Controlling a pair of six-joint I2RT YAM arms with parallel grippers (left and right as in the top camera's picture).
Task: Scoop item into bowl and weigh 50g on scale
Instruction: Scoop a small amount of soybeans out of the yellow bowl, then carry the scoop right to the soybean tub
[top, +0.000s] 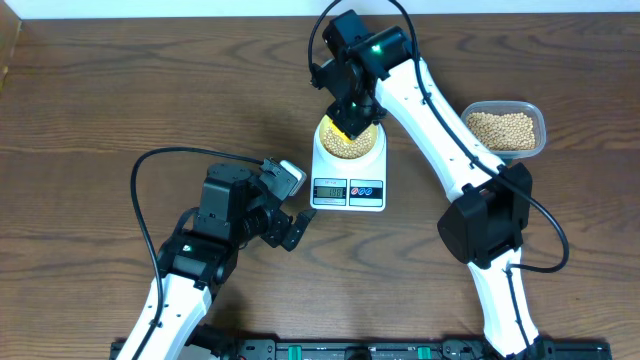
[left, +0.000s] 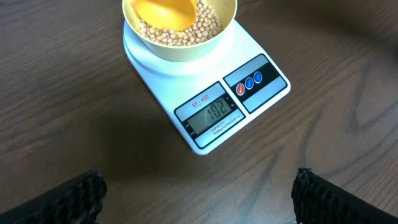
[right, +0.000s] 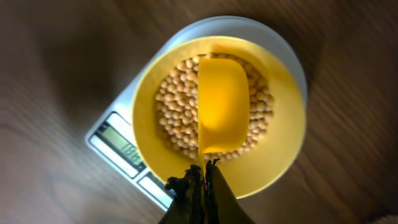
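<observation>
Pinching one spoon (right: 222, 102) over one bowl (right: 280, 143) on one scale (left: 155, 84) — right end effector (right: 203, 171); left end effector (top: 290, 203) splayed.

The left arm is sitting low, bending at its elbow and reaching toward the middle. The left gripper (top: 296, 206) is holding its fingers (left: 74, 196) wide apart, with nothing between them. The right arm is stretching far out and leaning inward. The right gripper (top: 349, 117) is pointing down and squeezing tight on the yellow spoon (right: 222, 106).
</observation>
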